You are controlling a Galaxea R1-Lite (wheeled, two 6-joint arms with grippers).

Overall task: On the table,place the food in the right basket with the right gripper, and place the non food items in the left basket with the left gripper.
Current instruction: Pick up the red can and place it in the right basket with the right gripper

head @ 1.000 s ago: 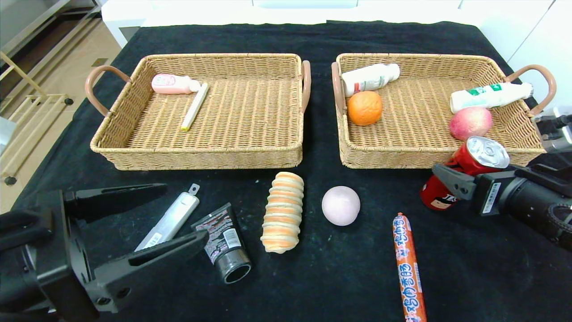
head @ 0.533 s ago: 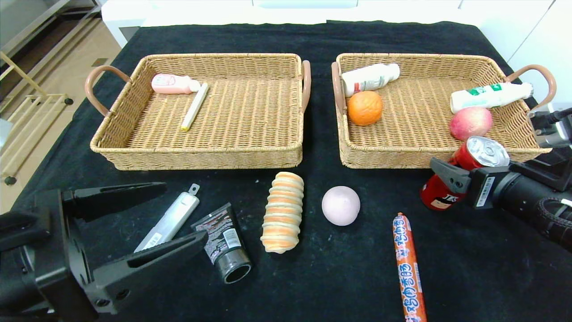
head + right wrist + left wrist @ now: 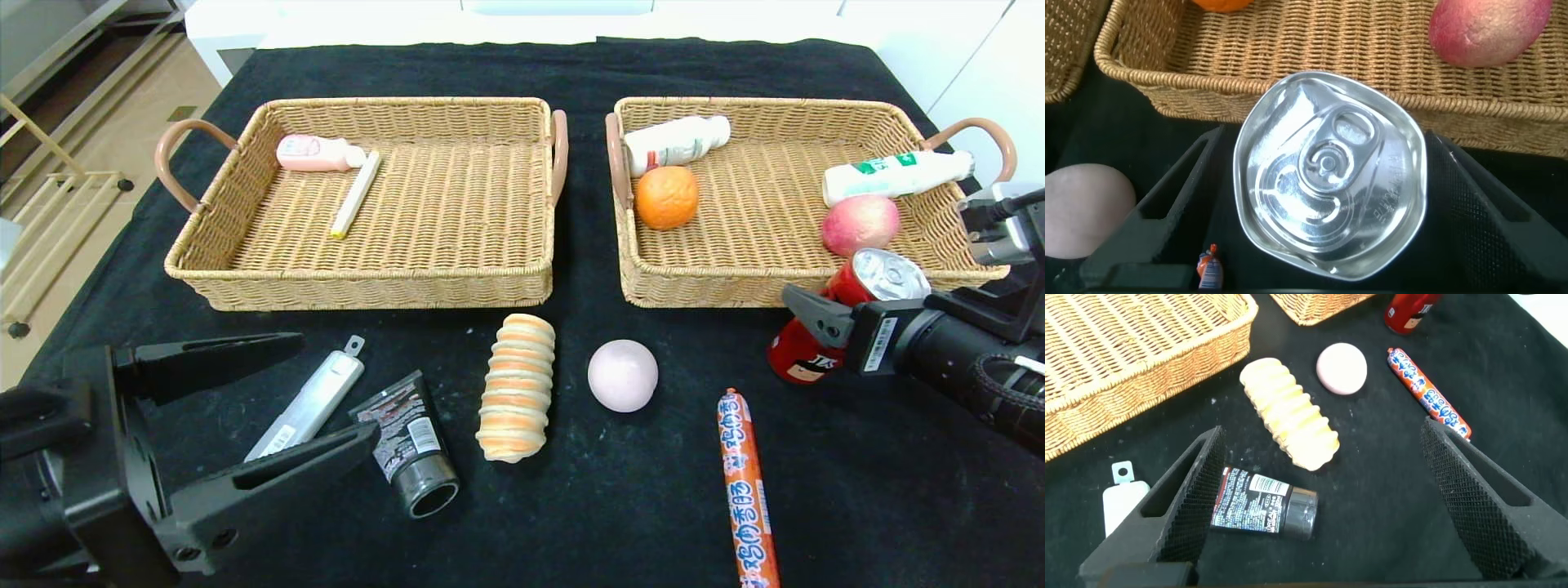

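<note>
The right hand [image 3: 824, 314] reaches in low from the right edge of the bench [image 3: 571, 506], its arm nearly level, fingers spread wide on either side of a red soda can [image 3: 849, 314] — from the wrist the can's silver top sits squarely between them, with a gap showing on each side. The can stands upright, long axis vertical, pull-tab lid facing up, just in front of the right basket [image 3: 784, 286] near its front right corner. Its body is red with white lettering; the rim looks a little dented. The left hand [image 3: 286, 400] hangs low at the bench's near left — fingers wide apart, holding nothing, above a silver utility knife [image 3: 310, 400] and a black tube [image 3: 412, 445].
</note>
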